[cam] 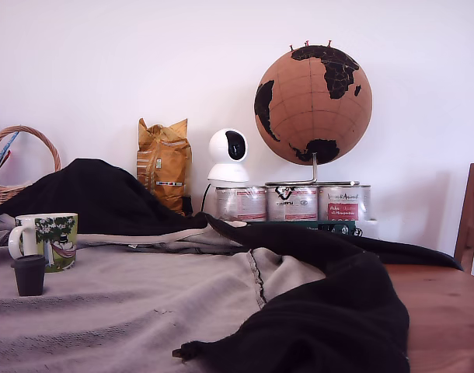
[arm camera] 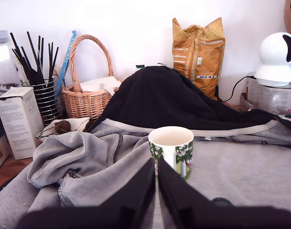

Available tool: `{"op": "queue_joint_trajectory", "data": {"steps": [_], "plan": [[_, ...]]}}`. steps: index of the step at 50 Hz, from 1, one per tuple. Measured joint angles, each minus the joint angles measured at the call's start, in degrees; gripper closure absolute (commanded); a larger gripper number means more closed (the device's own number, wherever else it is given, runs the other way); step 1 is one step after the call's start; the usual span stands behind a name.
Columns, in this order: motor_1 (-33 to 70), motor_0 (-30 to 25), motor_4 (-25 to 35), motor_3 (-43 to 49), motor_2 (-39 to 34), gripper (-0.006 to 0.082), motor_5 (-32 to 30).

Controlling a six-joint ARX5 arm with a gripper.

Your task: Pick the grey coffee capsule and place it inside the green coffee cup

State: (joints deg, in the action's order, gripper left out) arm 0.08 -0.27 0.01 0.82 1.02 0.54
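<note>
Grey capsule upright on the grey cloth, just in front of the green cup at the exterior view's left, apparently close but not clearly touching. Cup upright, handle toward that view's left edge. Gripper low in the wrist view, jaws nearly together with only a thin slit between, holding nothing, aimed at the cup. Black cloth draped across the counter. Globe above three tins at the back.
</note>
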Motion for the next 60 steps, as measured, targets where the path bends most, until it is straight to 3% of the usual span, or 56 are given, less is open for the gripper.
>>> {"op": "queue_joint_trajectory", "data": {"steps": [5,10,27,39,44,56,60], "plan": [[-0.3,1.9,3.9,2.3,-0.2,0.0785,5.4],[-0.3,2.3,4.4,2.8,-0.7,0.0786,7.1],[-0.3,2.1,10.5,-8.5,-0.7,0.078,15.6],[0.6,-1.3,14.7,-9.0,-0.7,0.0772,17.2],[3.9,-3.5,15.3,-9.8,-0.7,0.0671,17.2],[14.1,-7.0,14.8,-11.0,-0.7,0.02,13.4],[18.5,-7.6,14.6,-12.9,-0.7,0.0173,11.1]]}}
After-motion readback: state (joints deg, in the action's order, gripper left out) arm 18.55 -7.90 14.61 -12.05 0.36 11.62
